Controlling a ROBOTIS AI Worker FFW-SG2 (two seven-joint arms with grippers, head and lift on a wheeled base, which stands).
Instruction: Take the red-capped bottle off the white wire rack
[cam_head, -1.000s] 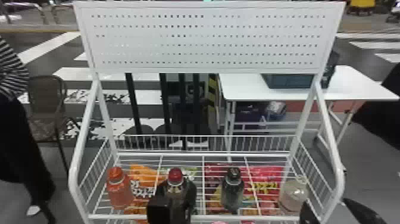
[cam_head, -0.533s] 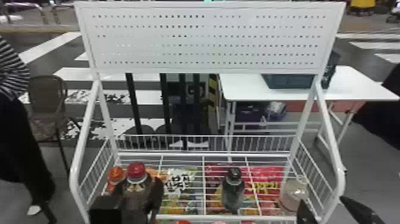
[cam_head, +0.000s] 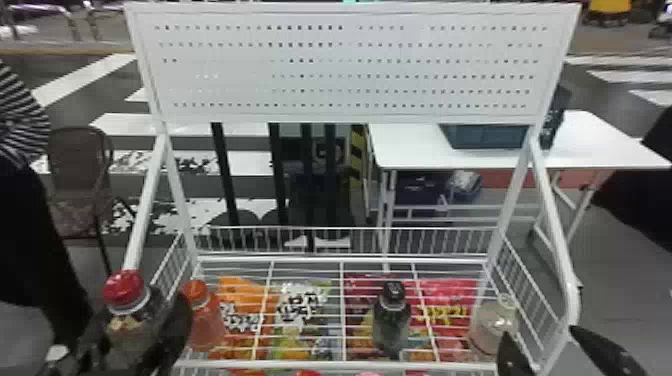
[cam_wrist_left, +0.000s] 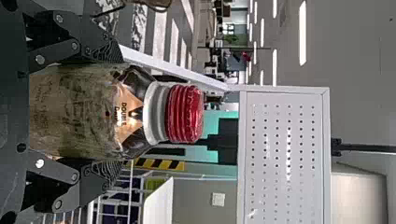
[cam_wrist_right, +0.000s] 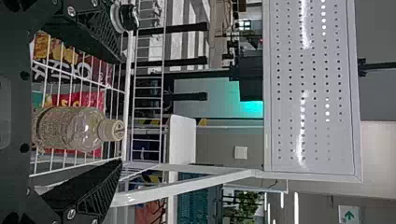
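Note:
My left gripper (cam_head: 142, 330) is at the lower left in the head view, shut on the red-capped bottle (cam_head: 127, 320) in front of the white wire rack's (cam_head: 345, 260) left side post. In the left wrist view the bottle (cam_wrist_left: 88, 112) stays upright between both fingers of the left gripper (cam_wrist_left: 109, 109), its red cap beyond them. At the rack's right front corner, my right gripper (cam_head: 545, 345) stands open. The right wrist view has a pale-capped clear bottle (cam_wrist_right: 74, 128) between the spread fingers of the right gripper (cam_wrist_right: 121, 112), without visible grip.
An orange bottle (cam_head: 204, 320) stands on the rack just right of the held bottle. A dark-capped bottle (cam_head: 392, 320) stands right of centre. Bright snack bags (cam_head: 300, 305) lie below the wires. The perforated panel (cam_head: 350, 60) rises behind, with a white table (cam_head: 410, 150) farther back.
With the red-capped bottle in it, my left gripper has moved left across the rack front, past the orange bottle. The right gripper has barely shifted.

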